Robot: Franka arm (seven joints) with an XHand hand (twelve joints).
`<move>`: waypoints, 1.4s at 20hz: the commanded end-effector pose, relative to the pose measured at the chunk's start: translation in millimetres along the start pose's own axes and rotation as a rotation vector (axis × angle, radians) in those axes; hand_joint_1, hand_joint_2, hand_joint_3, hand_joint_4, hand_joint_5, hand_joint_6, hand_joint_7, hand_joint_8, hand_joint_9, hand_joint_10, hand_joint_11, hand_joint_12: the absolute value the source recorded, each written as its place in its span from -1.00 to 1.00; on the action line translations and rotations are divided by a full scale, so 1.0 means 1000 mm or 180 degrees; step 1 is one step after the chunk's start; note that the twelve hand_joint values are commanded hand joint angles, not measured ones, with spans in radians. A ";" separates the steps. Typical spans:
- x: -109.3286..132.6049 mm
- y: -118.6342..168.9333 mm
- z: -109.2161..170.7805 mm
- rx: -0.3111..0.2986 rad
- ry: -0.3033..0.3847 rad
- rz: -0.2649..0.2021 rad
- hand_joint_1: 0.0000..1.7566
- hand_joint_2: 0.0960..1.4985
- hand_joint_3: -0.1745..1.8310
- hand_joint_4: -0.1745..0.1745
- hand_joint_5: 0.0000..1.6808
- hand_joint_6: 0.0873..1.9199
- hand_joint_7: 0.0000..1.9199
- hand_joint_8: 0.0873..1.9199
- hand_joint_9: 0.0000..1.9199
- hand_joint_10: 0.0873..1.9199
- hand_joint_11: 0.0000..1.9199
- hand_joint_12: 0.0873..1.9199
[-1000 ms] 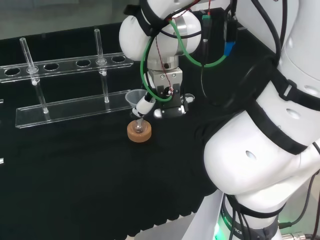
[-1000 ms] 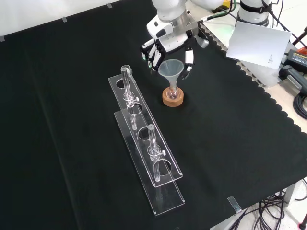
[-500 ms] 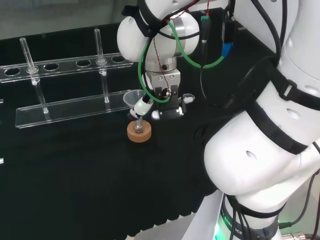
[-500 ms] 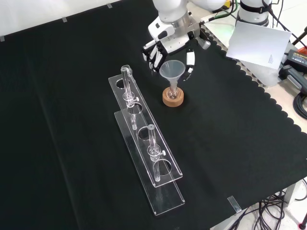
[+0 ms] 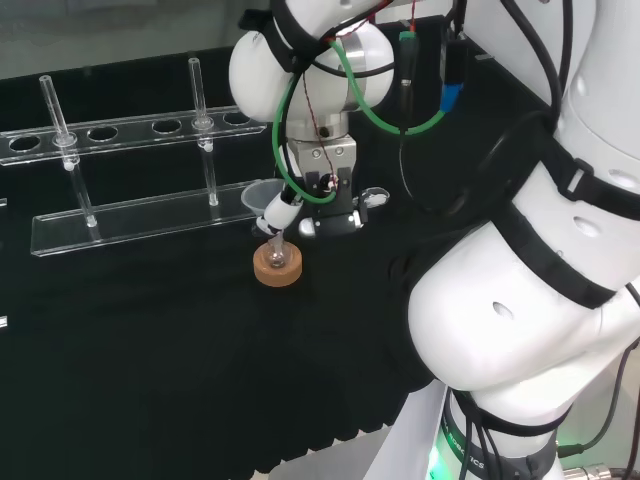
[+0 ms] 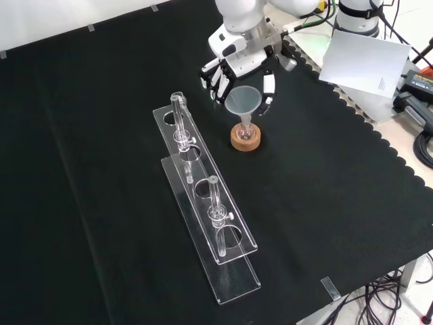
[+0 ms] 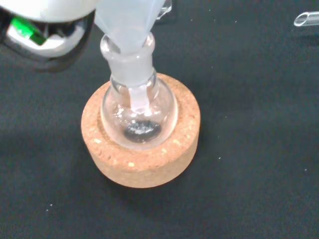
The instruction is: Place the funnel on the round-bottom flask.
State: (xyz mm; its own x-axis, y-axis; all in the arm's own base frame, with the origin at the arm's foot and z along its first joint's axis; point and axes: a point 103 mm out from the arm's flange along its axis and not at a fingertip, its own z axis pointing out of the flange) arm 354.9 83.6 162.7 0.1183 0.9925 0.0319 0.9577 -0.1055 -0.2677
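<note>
The funnel sits with its stem down inside the neck of the round-bottom flask, just above centre in the front view. The flask rests in a cork ring on the black cloth. The hand hangs right behind the funnel, fingers curled round its cone on both sides. A clear tube rack stretches from beside the flask toward the lower centre.

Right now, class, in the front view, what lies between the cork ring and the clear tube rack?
Only bare black cloth lies between the cork ring and the clear tube rack; the front view shows this.
</note>
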 end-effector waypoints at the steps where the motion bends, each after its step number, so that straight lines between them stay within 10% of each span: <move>1: -0.009 -0.007 0.001 0.0004 0.0015 0.0014 -0.03 -0.41 -0.10 0.32 -0.03 -0.84 0.13 -0.55 -0.32 -0.62 -1.00 0.23; 28: 0.010 -0.014 0.015 0.0216 0.0011 -0.0071 -0.08 -0.41 -0.10 0.19 -0.19 -0.89 0.05 -0.58 -0.34 -0.61 -1.00 0.20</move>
State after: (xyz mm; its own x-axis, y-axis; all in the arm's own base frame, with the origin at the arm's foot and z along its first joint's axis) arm 341.1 93.9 155.1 0.1021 0.9944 0.0278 0.9460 -0.0884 -0.3120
